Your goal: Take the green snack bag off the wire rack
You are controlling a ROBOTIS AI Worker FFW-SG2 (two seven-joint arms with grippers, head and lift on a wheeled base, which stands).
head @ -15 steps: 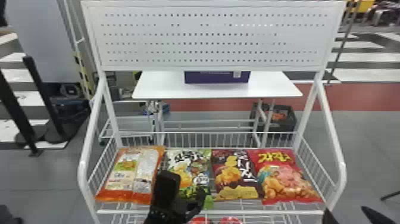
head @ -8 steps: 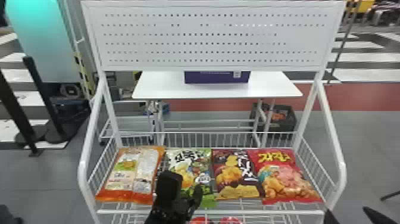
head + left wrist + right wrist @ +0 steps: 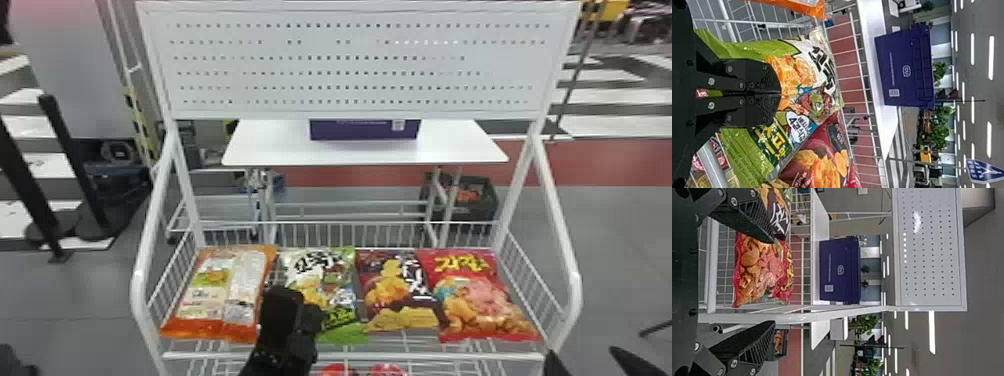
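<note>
Four snack bags counted in one row, lower middle of the frame: the orange bag point(image 3: 210, 290), the green snack bag point(image 3: 340, 270), the dark brown bag point(image 3: 395, 295), the red bag point(image 3: 480, 295). All are held on the wire rack point(image 3: 350, 356). Two red items point(image 3: 387, 369) are cut off by the bottom edge.

Left gripper point(image 3: 299, 300) is placed over the green bag's lower left part; jaws are brought together, with a fold of its front apparently pinched at the tips point(image 3: 779, 94). Right gripper point(image 3: 581, 352) is seen lower right; jaws are spread wide, nothing held.

A thin gap is left between orange and green; the brown bag is set right beside green. A narrow strip of wire is exposed between bag bottoms and front rail. Sides and back are closed off by wire walls.

Upper part is taken up by one perforated panel point(image 3: 350, 65). Behind, one purple box point(image 3: 364, 131) is carried by a white table point(image 3: 280, 147). One dark crate point(image 3: 485, 210) is set on the grey floor point(image 3: 620, 250).
</note>
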